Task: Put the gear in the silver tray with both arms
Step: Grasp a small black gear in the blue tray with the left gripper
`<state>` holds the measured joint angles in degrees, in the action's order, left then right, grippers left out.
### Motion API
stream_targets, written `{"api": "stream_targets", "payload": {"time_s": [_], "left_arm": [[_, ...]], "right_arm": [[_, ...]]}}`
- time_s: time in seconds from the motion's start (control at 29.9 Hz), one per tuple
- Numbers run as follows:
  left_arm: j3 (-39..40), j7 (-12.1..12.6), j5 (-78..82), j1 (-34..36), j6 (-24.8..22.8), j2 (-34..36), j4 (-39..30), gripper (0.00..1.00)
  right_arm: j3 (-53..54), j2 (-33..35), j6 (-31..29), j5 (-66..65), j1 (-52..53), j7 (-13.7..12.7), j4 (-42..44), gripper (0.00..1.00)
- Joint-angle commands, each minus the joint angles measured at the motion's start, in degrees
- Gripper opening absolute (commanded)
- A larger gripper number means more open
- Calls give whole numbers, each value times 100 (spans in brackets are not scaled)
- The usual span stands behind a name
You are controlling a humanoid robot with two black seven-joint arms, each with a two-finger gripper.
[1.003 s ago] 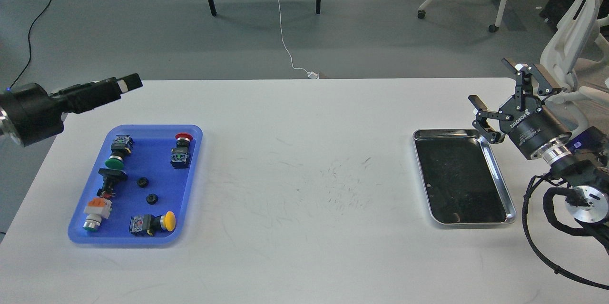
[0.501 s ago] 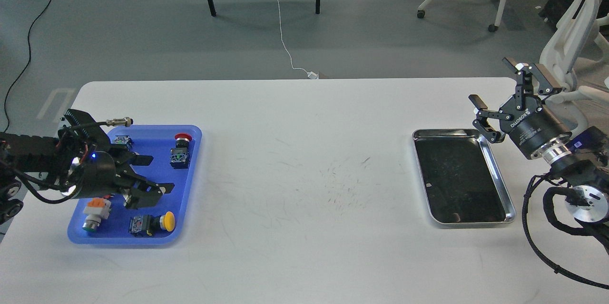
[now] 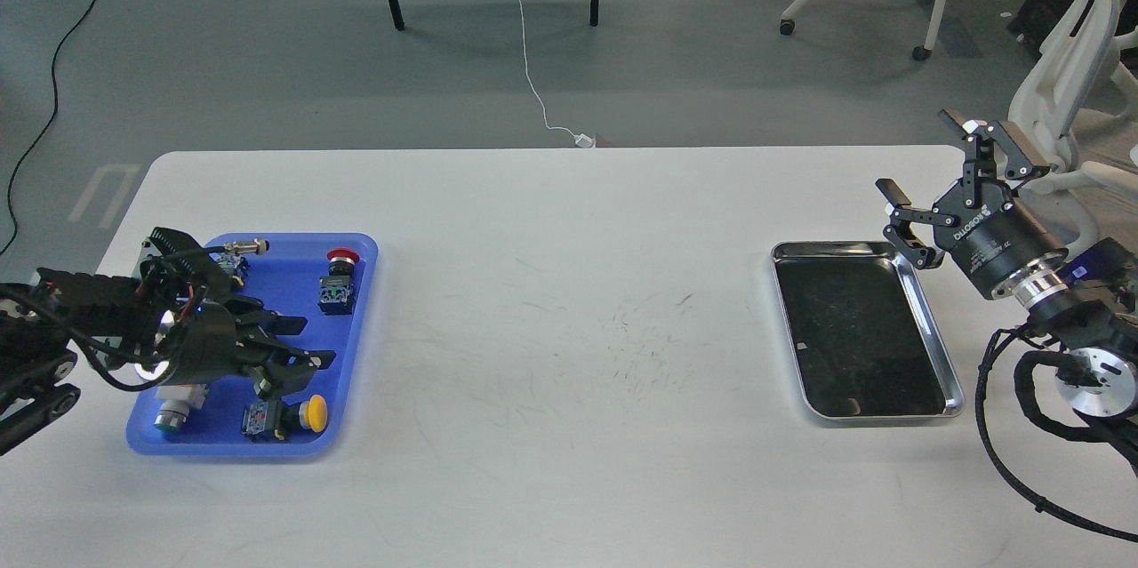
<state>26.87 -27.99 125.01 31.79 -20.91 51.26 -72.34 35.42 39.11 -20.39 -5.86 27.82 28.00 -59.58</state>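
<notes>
My left gripper [image 3: 289,355] hangs spread over the blue tray [image 3: 356,372] to reach the small parts beneath it, while my right gripper [image 3: 951,186] waits, spread wide, just beyond the silver tray [image 3: 938,346].

A shiny silver tray [image 3: 941,353] with rounded corners and a dark, reflective bottom lies flat and empty on the right side of the white tabletop [image 3: 569,301]. Small black gears, if present in the blue tray [image 3: 351,346] at far left, are hidden behind the left claw [image 3: 293,355].
</notes>
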Motion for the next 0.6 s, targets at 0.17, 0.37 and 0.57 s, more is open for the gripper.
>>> {"api": "stream_targets", "payload": {"time_s": [0.17,0.37,0.57], "left_arm": [[-217,-1,-1,12,104,-11,211,58],[-217,-1,-1,12,104,-11,290,58],[-217,-1,-1,-6,104,-29,449,57]], "right_arm": [[-9,0,0,-3,-5,0,-1,99],[0,0,0,6,4,0,-9,99],[9,0,0,6,-5,0,-9,99]]}}
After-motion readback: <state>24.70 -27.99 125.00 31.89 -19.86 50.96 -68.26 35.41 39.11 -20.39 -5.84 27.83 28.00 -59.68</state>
